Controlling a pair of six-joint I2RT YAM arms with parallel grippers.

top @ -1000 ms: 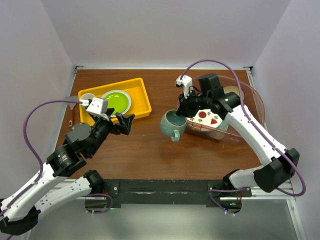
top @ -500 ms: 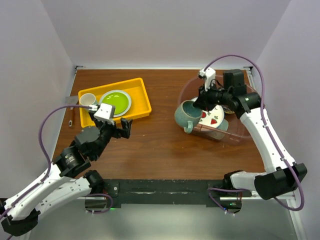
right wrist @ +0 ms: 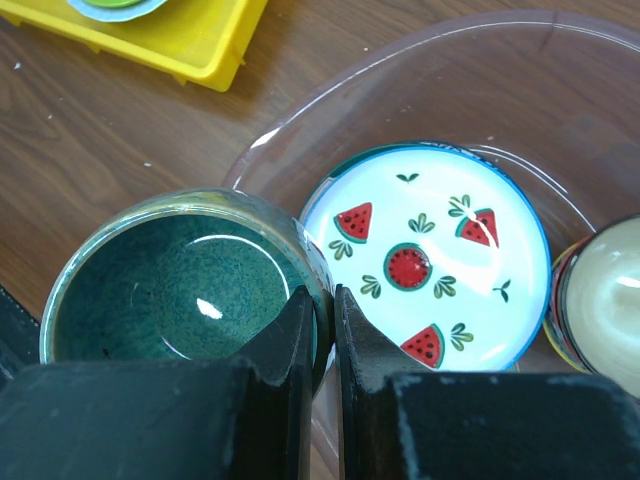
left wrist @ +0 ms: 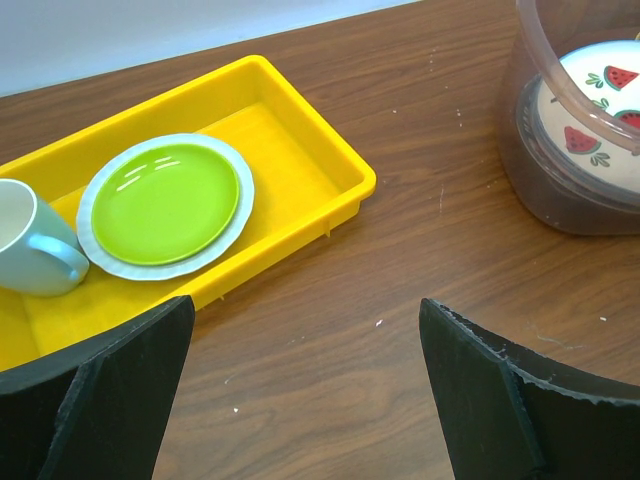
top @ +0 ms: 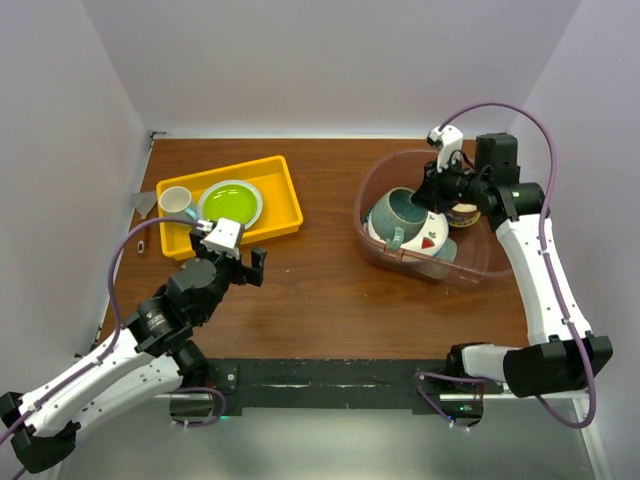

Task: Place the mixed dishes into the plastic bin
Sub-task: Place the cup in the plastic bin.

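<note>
**Right tool (top: 430, 197) grasping the grey-green mug (top: 398, 212) at the plastic bin (top: 470, 272); left tool (top: 252, 266) released over the bench (top: 330, 300).**

Top view: the mug lies within the bin's left half, handle toward the near side, overlapping the watermelon plate (top: 430, 238). Whether the mug rests on the plate cannot be told. A tan bowl (top: 462, 213) sits in the bin behind the plate. Well apart on the left, a yellow tray (top: 283, 180) holds a lime-green plate (top: 232, 203) and a pale cup (top: 175, 198). Left wrist view: the left tool's fingers stand spread wide above bare wood, with the tray ahead and the bin at upper right. Right wrist view: the right tool's fingers pinch the mug's wall, one inside and one outside. The mug's inside is dark teal, and the plate lies flat beside it.
</note>
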